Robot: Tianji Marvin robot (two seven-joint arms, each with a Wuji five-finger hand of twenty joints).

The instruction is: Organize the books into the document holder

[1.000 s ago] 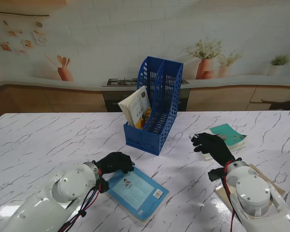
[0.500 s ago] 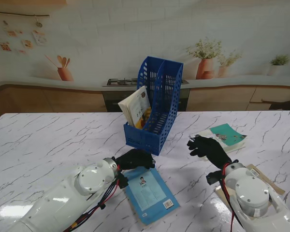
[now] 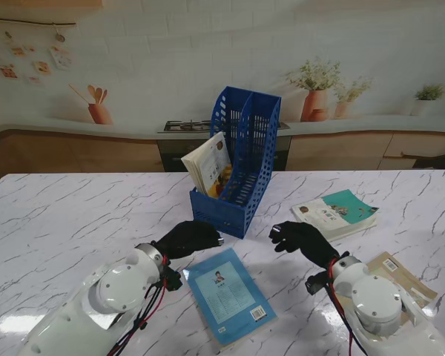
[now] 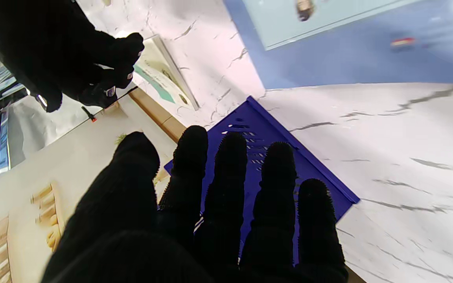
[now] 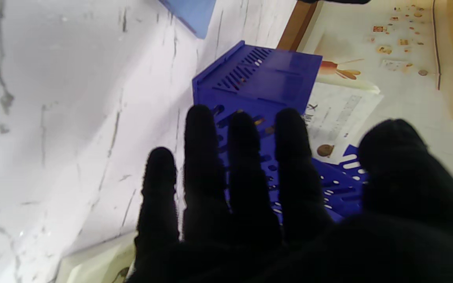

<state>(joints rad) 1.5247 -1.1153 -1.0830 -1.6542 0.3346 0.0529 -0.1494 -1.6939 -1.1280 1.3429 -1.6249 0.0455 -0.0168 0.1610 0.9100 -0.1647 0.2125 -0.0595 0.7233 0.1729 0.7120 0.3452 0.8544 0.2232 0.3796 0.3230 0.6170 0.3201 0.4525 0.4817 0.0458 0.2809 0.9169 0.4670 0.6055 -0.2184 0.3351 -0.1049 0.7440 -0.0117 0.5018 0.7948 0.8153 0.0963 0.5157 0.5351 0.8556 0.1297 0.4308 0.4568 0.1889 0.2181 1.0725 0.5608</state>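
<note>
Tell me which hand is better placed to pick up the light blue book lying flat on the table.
Probably the left hand: it is open at the light blue book's far left corner. The right hand is farther off.

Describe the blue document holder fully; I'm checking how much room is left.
The document holder is blue perforated plastic with a tall back, a low front lip and sloped slotted sides. It stands upright mid-table on the marble table, open side toward me. One pale-covered book leans in its left part; the right part looks empty. Neither hand touches it.

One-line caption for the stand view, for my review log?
Both robot hands, left and right, hover open near the blue document holder, a light-blue book lying flat between them.
</note>
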